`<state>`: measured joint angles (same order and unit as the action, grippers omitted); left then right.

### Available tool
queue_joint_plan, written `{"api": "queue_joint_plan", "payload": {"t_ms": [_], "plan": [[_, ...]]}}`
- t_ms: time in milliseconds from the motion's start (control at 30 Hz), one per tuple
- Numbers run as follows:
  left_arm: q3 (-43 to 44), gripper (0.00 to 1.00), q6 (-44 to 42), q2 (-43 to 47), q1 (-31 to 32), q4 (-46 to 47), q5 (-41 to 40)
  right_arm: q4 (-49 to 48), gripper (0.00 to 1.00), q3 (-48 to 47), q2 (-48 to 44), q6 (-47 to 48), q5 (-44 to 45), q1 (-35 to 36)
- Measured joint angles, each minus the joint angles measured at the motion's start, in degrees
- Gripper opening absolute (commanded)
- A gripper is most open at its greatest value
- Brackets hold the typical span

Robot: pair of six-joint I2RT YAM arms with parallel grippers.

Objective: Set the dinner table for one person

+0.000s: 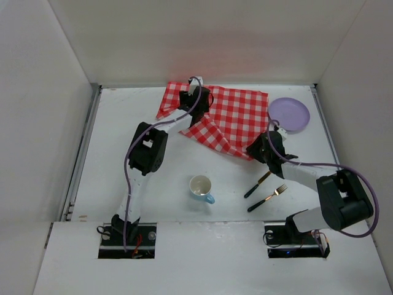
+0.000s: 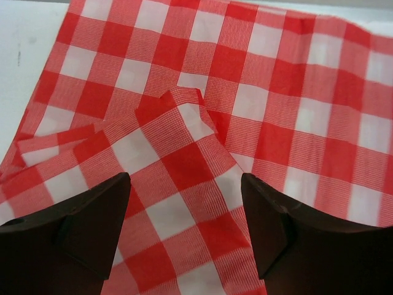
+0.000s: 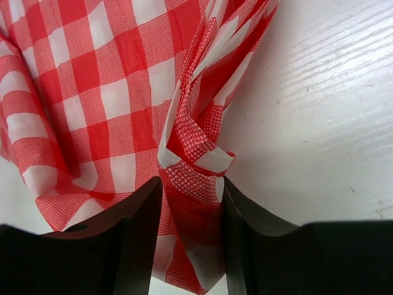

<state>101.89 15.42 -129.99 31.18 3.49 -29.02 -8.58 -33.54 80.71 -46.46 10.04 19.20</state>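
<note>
On the white dinner table (image 1: 230, 212) a red-and-white checked cloth (image 1: 230, 117) lies rumpled at the back centre. My left gripper (image 1: 195, 98) hovers over the cloth's far left part. In the left wrist view it (image 2: 185, 184) is open, with folded cloth (image 2: 184, 123) lying flat below the fingers. My right gripper (image 1: 261, 147) is at the cloth's near right corner. In the right wrist view it (image 3: 191, 184) is part open around a bunched, pleated corner of the cloth (image 3: 196, 160), which fills the gap between both fingers.
A purple plate (image 1: 289, 114) sits at the back right, just beside the cloth. A white mug with a blue handle (image 1: 201, 187) stands near the front centre. A black-handled knife (image 1: 257, 184) and fork (image 1: 268, 198) lie to its right. White walls enclose the table.
</note>
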Motion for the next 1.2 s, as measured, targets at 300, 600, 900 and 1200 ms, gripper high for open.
{"api": "queue_joint_plan", "payload": {"t_ms": [300, 600, 900, 1200], "plan": [[13.4, 0.61, -4.1, -10.7, -1.6, -6.4, -0.6, -3.0, 0.48, 0.7, 0.5, 0.2, -1.7, 0.4], [14.8, 0.18, -4.8, -11.8, -3.2, -7.5, -0.6, -4.6, 0.49, 0.8, 0.6, 0.1, -3.3, 0.4], [2.6, 0.05, -3.9, -3.8, -4.1, -3.9, -1.1, -5.3, 0.28, 0.8, 0.8, 0.0, -3.6, 0.4], [-22.2, 0.04, 0.5, 21.6, -6.4, 5.6, -2.0, -4.2, 0.16, 0.0, 0.7, -1.2, -3.6, 0.4]]}}
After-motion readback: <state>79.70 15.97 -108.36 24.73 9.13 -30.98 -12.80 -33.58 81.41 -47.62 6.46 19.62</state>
